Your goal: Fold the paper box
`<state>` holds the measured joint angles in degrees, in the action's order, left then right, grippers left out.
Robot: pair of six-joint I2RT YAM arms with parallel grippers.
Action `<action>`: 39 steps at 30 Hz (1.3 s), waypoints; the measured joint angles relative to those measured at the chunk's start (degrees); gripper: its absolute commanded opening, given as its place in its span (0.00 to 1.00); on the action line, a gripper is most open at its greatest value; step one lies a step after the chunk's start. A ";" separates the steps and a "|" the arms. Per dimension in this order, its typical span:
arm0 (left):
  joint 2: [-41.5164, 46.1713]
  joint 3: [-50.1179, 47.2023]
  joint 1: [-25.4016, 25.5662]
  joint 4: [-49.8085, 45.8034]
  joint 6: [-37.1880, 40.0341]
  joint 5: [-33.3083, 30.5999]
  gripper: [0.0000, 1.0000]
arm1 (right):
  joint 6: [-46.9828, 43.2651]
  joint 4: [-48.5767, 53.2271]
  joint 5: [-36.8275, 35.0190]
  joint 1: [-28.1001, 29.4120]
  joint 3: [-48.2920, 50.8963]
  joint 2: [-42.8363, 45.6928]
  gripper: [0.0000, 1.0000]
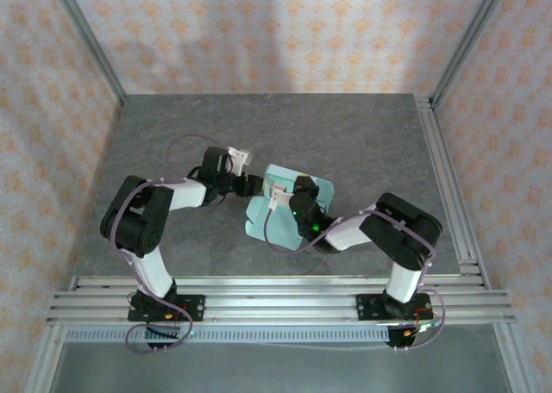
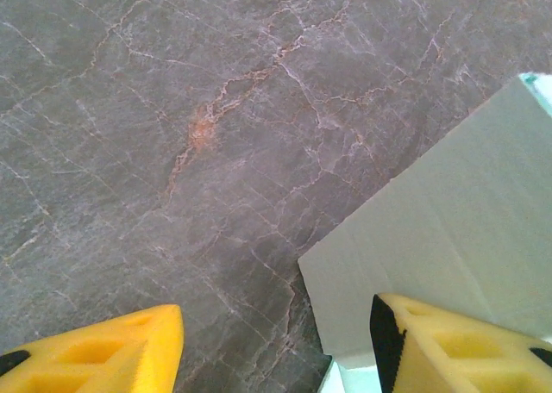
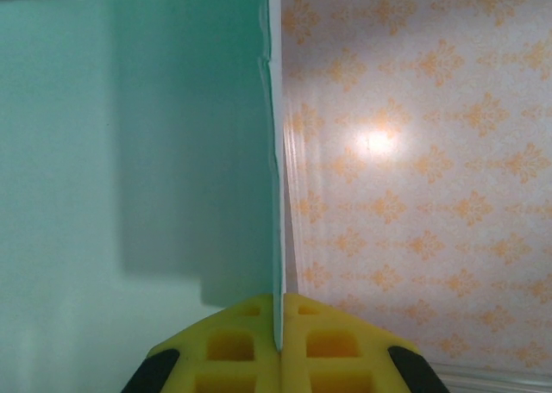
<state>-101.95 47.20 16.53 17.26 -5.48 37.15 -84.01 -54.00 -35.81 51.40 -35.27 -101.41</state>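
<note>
Two yellow fingertips [image 3: 250, 346] of the right jaws are pressed together on the thin edge of the pale mint-green card paper box [image 3: 129, 152]. One panel of it stands edge-on straight up from the pinch, with its green face spreading to the left and orange-patterned wallpaper [image 3: 414, 152] showing to the right. The left jaws stand apart. One yellow fingertip [image 2: 103, 354] hangs over the grey marbled counter [image 2: 216, 152]. The other fingertip [image 2: 457, 346] sits over a pale panel of the paper box [image 2: 448, 221], whose corner reaches into the gap between them without being gripped. From above, the paper box [image 1: 257, 219] sits near the middle of the counter [image 1: 172, 134], between the left arm [image 1: 142, 221] and the right arm [image 1: 401, 229]. The right jaws are on top of it and the left jaws are at its left edge. Silver metal rails [image 1: 259, 290] run along the counter's near edge.
</note>
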 measured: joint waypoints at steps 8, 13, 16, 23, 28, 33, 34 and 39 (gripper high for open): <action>-0.26 -1.75 0.76 3.23 0.02 0.37 0.62 | 0.26 0.00 -0.04 -0.07 0.00 -0.11 0.00; -0.35 -2.80 0.79 5.38 0.02 1.27 0.63 | 0.39 -0.02 -0.24 -0.07 0.00 -0.11 0.00; -0.35 -3.10 0.79 5.97 0.24 1.68 0.63 | 0.39 -0.02 -0.31 -0.07 0.00 -0.15 0.00; -0.59 -3.17 0.79 6.80 2.29 2.99 0.63 | 0.42 -0.04 -0.72 -0.11 0.00 -0.42 0.00; -0.59 -3.17 0.79 6.78 4.09 3.67 0.62 | 0.42 -0.04 -0.85 -0.11 0.00 -0.44 0.00; -0.61 -3.17 0.79 6.78 5.40 4.66 0.62 | 0.42 -0.09 -1.01 -0.13 0.00 -0.55 0.00; -0.66 -3.15 0.79 6.78 5.57 4.83 0.62 | 0.42 -0.09 -1.07 -0.13 0.00 -0.57 0.00; -0.70 -3.10 0.79 6.45 6.60 5.92 0.62 | 0.42 -0.55 -1.31 -0.22 0.00 -0.87 0.00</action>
<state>-102.65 44.10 17.32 23.70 1.13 43.07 -83.59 -54.54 -37.12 51.18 -35.27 -102.28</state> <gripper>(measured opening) 0.617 0.049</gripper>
